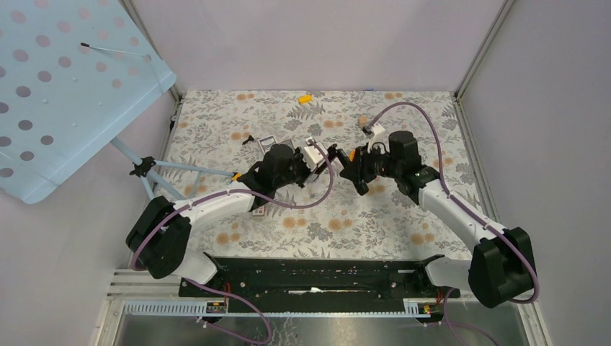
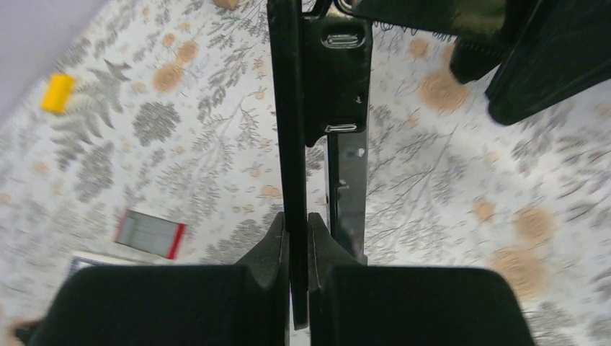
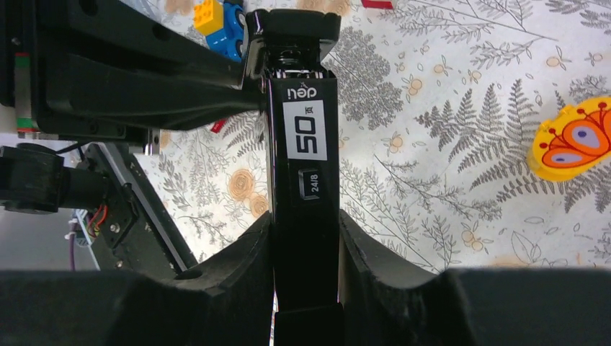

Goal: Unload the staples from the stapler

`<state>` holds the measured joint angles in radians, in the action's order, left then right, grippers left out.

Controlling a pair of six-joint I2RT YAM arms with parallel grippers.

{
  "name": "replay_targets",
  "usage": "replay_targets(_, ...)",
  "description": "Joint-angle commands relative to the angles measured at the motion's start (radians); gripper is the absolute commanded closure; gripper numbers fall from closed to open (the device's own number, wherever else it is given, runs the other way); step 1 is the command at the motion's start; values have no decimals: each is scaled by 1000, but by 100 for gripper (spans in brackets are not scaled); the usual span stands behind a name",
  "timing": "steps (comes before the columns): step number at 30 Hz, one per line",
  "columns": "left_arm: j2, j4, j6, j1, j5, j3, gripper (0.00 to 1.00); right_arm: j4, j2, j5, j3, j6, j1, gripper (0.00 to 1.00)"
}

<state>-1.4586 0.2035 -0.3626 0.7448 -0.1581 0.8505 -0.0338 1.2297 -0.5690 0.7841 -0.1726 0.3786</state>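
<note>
At the left wrist, the left gripper (image 2: pixel 297 223) has its jaws almost fully closed, pinching a thin black plate of the stapler (image 2: pixel 339 79) edge-on. The stapler's wider black body runs away from the camera beside that plate, held above the floral tablecloth (image 2: pixel 447 238). A small red-and-white box (image 2: pixel 150 233) lies flat on the cloth to the left, and a yellow block (image 2: pixel 58 92) sits farther off.

From the right wrist, the right gripper (image 3: pixel 304 223) has its jaws partly open and clamped on both sides of the stapler's black body. On that body are a silver logo that looks like "deli", a white label reading "50", and a small badge reading "24/8". Yellow and blue toy bricks (image 3: pixel 216 18) lie beyond the stapler's far end, and an orange butterfly-shaped piece (image 3: pixel 573 140) lies to the right.

Seen from above, both arms reach inward and meet near the middle of the table, with the stapler held between the two grippers, off the cloth.
</note>
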Motion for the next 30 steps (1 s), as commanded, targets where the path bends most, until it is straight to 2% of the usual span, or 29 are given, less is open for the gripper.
replay_targets(1,88,46,362,62,-239,-31,100,-46,76,128,136,-19,-23,100)
replay_targets(4,103,104,555,64,-201,-62,100,-130,110,97,111,-85,-23,100)
replay_targets(6,105,124,613,63,-186,-76,100,-204,127,48,94,-143,-22,100)
replay_targets(11,107,117,601,65,-64,-96,100,-259,162,41,90,-214,-23,100)
replay_targets(17,85,78,634,64,-34,-69,100,-218,164,98,109,-231,-23,99)
replay_targets(22,31,41,740,64,-90,-19,100,-293,185,83,90,-306,-23,96)
replay_targets(26,13,97,834,65,-96,-26,100,-402,218,56,63,-379,-23,90)
replay_targets(29,21,145,885,65,-59,-45,100,-488,241,56,36,-422,-21,85)
replay_targets(30,23,150,893,65,-43,-48,100,-505,247,59,29,-426,-21,79)
